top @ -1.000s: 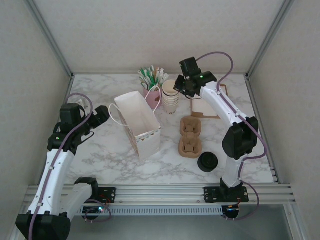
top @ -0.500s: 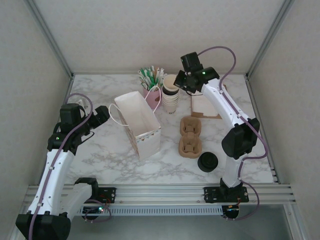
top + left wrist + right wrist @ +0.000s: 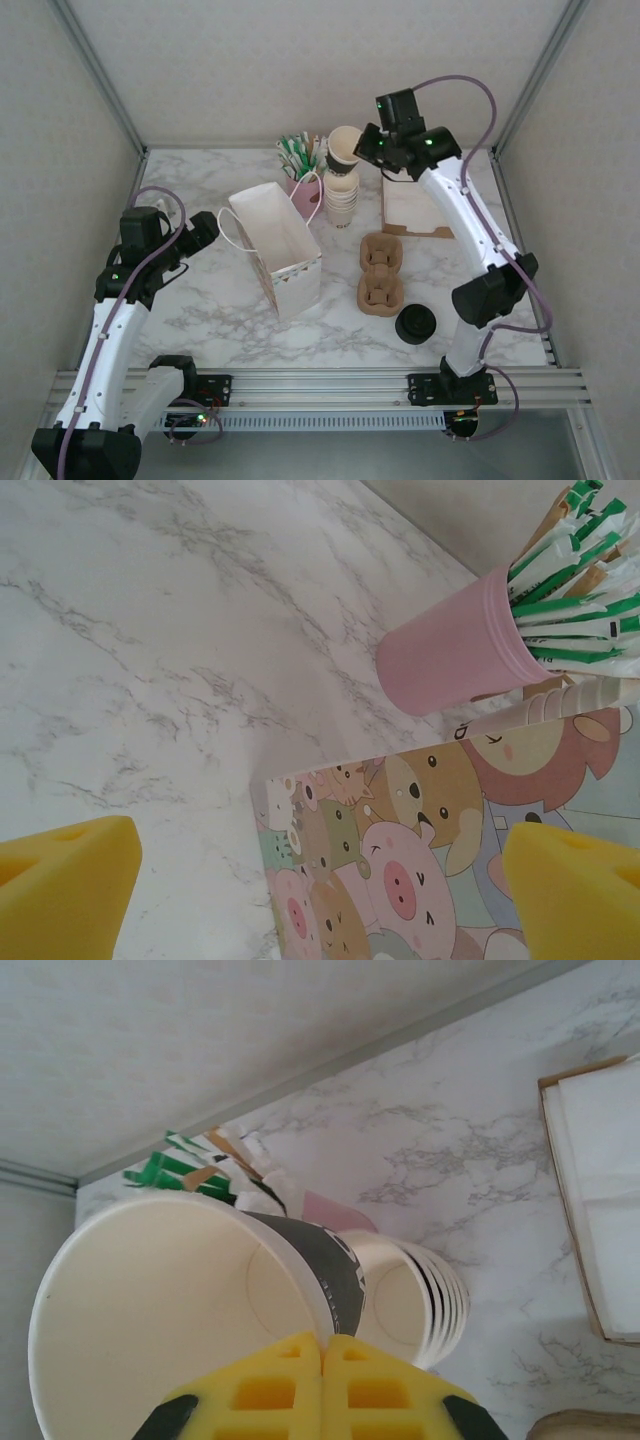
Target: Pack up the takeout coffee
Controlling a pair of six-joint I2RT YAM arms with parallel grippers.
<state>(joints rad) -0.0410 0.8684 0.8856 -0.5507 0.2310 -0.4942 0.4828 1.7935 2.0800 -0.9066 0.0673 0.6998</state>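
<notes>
Cream cup [image 3: 150,1300], one, pinched by right gripper [image 3: 322,1352] near one stack [image 3: 412,1302]

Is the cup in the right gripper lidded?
No, the cup pinched by the right gripper has an open mouth, its pale inside bare.

Bag [image 3: 297,285], carrier [image 3: 381,272], blk lids [image 3: 415,324], cup stack [image 3: 341,207]

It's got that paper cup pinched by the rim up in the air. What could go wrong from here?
The right fingers pinch only the thin rim of the tilted paper cup, so it could crease or slip out. It hangs above the stack of cups, beside the pink cup of straws; a careless swing might topple them.
</notes>
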